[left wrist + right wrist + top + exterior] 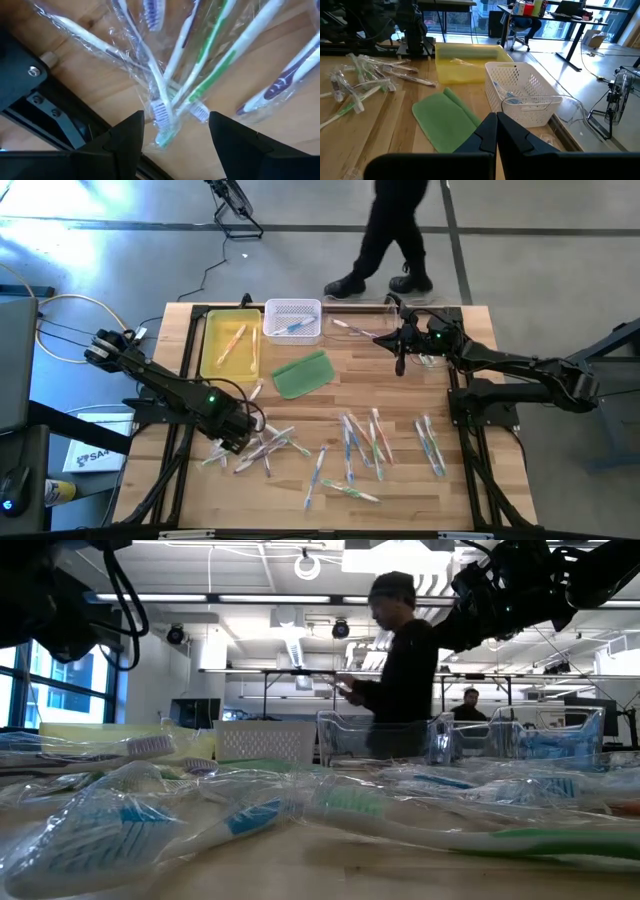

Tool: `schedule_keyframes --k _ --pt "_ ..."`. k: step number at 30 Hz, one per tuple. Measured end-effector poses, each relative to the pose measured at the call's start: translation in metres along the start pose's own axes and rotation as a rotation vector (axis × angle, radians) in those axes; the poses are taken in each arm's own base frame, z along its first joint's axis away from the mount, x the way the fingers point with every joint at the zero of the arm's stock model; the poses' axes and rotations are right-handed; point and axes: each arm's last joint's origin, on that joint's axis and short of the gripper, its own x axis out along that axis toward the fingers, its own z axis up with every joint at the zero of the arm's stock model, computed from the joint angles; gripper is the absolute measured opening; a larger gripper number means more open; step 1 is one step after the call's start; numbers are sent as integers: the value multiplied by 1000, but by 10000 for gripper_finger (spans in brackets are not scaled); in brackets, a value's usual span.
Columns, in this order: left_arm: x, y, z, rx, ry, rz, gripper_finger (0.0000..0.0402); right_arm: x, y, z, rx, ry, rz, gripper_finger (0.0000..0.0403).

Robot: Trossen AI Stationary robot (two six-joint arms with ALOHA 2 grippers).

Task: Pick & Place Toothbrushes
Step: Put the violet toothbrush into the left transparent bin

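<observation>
Many toothbrushes in clear wrappers lie loose on the wooden table: one heap [265, 445] at the near left, more [362, 442] toward the near right. My left gripper [243, 440] hangs open just over the near-left heap, pointing steeply down. In the left wrist view [175, 131] a white toothbrush head [161, 112] and a green-handled toothbrush [210, 67] lie between its spread fingers; I see no touch. My right gripper [398, 358] waits shut and with nothing in it above the far side, near the green pad [447, 120].
At the far edge stand a yellow tray [212, 355] holding an orange toothbrush [232, 342] and a white basket [293, 308] holding a blue one. A flat green pad [302, 373] lies before them. The black frame rail [60, 122] runs close by the left gripper. A person walks beyond the table.
</observation>
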Motion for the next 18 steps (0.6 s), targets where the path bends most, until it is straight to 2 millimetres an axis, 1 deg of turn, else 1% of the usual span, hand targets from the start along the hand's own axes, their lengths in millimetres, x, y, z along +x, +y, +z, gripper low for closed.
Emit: schedule_keyframes --k 4,13,18 --pt "3 2 1 16 1 -9 219 0 0 0 2 0 0 2" --pt "10 18 1 32 -8 -43 219 0 0 -1 7 8 3 2" --pt "19 21 3 26 -17 -96 219 0 0 -2 12 20 6 2"
